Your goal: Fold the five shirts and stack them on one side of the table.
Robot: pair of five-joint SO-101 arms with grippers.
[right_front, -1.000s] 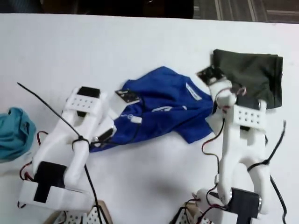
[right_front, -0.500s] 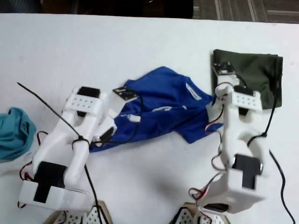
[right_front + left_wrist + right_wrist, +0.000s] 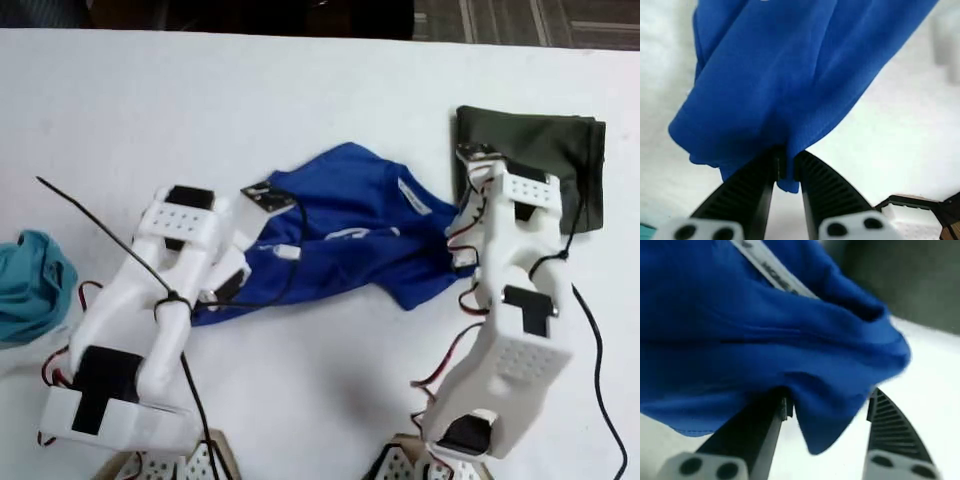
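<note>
Blue shirt; white neck label, print unreadable.

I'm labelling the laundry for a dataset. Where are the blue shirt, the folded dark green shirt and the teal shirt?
blue shirt [image 3: 340,200], high view, its middle panel.
folded dark green shirt [image 3: 545,145], high view, its top layer.
teal shirt [image 3: 30,285], high view, its bunched middle.
</note>
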